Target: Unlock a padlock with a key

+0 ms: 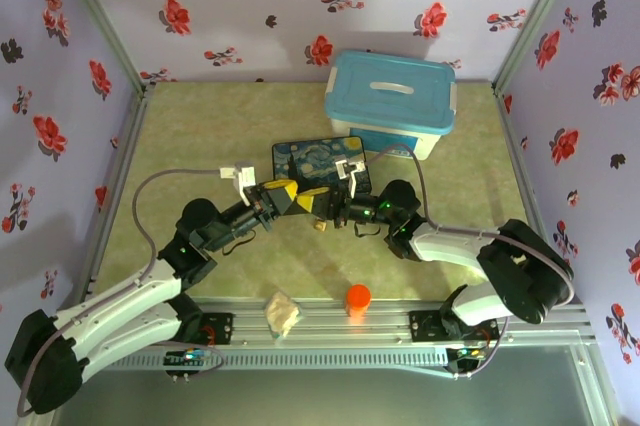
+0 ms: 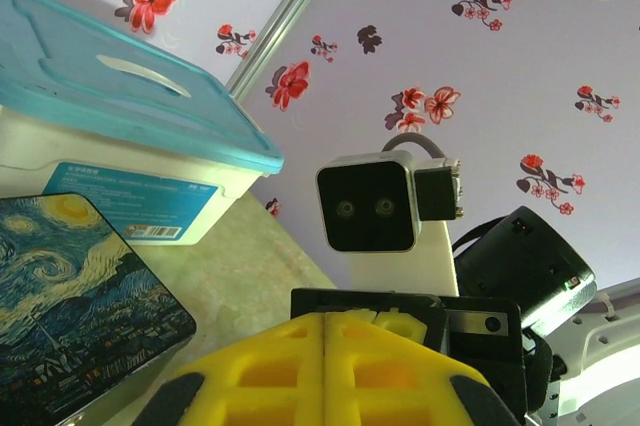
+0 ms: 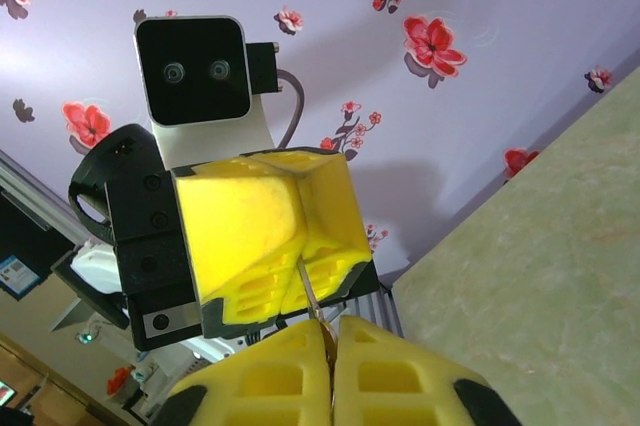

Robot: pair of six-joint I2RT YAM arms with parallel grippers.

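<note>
My two grippers meet tip to tip above the table's middle. The left gripper is shut on the key, a thin grey blade sticking out from between its yellow pads. The blade runs down into the seam of my right gripper, where a brass edge of the key shows, pinched between the pads. In the top view the right gripper has a small brass bit just below it. The left wrist view has my left gripper shut, with the right gripper's tips right behind it.
A painted starry-night box lies just beyond the grippers, with a blue-lidded plastic tub behind it. An orange cylinder and a pale crumpled lump sit at the near edge. Floral walls close three sides.
</note>
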